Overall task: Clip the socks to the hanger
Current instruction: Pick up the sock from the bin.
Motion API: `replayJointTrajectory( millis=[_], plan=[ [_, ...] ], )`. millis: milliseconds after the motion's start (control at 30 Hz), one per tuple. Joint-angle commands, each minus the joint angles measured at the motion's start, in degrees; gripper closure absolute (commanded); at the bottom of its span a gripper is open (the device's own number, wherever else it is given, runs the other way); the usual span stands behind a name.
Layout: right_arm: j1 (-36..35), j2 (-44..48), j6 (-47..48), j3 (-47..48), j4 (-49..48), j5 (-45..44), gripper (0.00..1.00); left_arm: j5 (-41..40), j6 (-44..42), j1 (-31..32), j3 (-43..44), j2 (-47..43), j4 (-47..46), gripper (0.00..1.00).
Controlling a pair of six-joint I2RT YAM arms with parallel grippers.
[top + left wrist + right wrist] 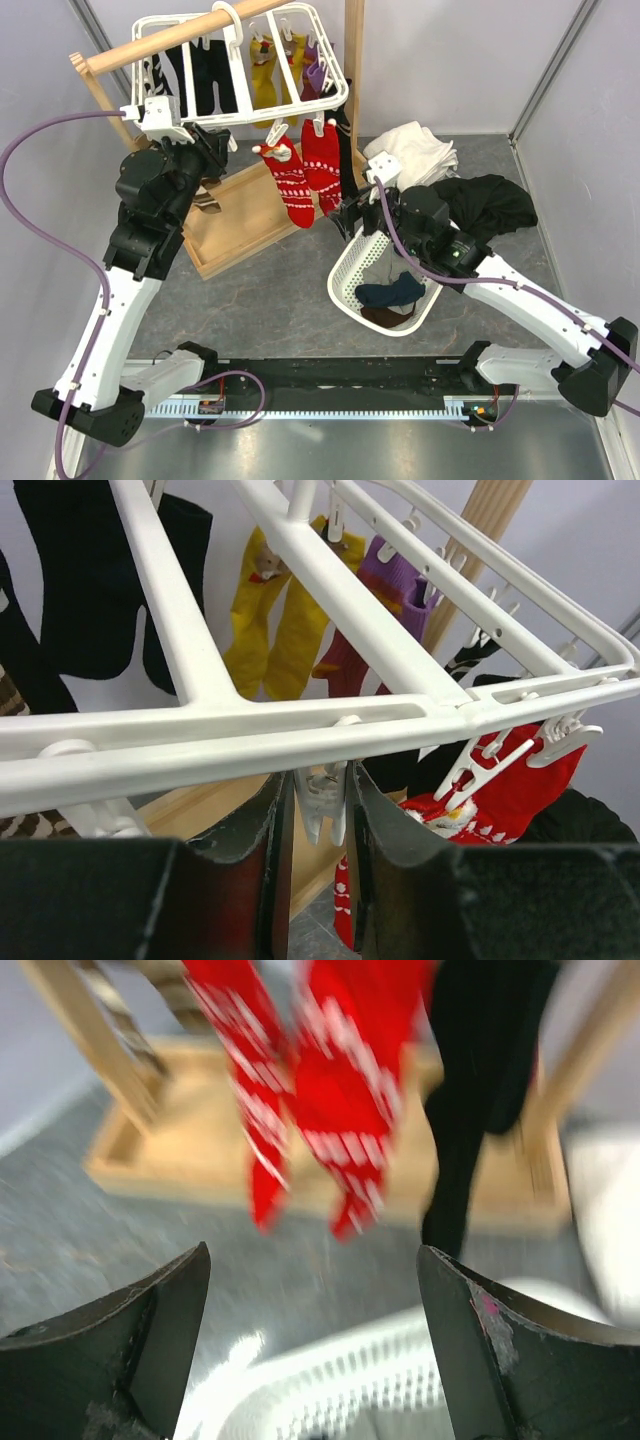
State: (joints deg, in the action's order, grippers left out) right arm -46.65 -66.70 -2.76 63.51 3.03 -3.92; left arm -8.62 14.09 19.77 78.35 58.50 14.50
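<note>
The white hanger [262, 112] hangs from a wooden rod, and its slats [200, 730] fill the left wrist view. A red pair of socks [322, 165] with a white pattern dangles from pegs at its front right corner [500, 800]. My left gripper [222, 148] reaches up under the front rail. Its fingers [320, 820] are shut on a small white clip peg [322, 800], pressing it from both sides. My right gripper [350, 212] hovers below the red socks [345, 1080] and over the basket rim. It is open [312, 1250] with nothing between its fingers. The grey pair is in the basket.
Black [205, 75], yellow [265, 75] and purple [315, 75] socks hang further back on the frame. A white lattice basket [345, 275] holds a dark blue sock [390, 292]. The wooden stand's base tray [240, 235] lies under the hanger. White [415, 150] and black [495, 205] cloths lie at the right.
</note>
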Motion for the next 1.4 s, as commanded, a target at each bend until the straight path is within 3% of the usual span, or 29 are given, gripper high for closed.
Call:
replayJointTrajectory(
  millis=[0,267,600,967,1133,1367],
  plan=[
    [2.53,1.57,-9.35,-6.35,11.47,-6.80,0.09,-4.21,-0.02,0.36,0.14,0.74,-1.05,0.98],
    [10.35,0.70,-16.83,-12.96,18.68,-8.91,0.10,-4.47,-1.25,0.62,0.58,1.70,-2.11,0.98],
    [20.02,-6.25,-16.50,-13.50,20.00,-9.51,0.16,-2.98,-3.63,0.53,0.76,2.15,-2.99,0.98],
    [20.81,-17.23,-9.45,-7.43,21.67,-2.06,0.33,-1.75,-4.24,0.62,0.05,1.53,-2.99,0.98],
    [19.76,-19.43,-8.22,-2.96,21.76,-2.76,0.40,-1.66,-4.42,0.62,-0.12,1.44,-3.16,0.98],
    [20.46,-29.80,-9.71,3.55,19.30,-2.67,0.51,-1.66,-4.42,0.62,-0.39,1.35,-3.16,0.98]
  ],
)
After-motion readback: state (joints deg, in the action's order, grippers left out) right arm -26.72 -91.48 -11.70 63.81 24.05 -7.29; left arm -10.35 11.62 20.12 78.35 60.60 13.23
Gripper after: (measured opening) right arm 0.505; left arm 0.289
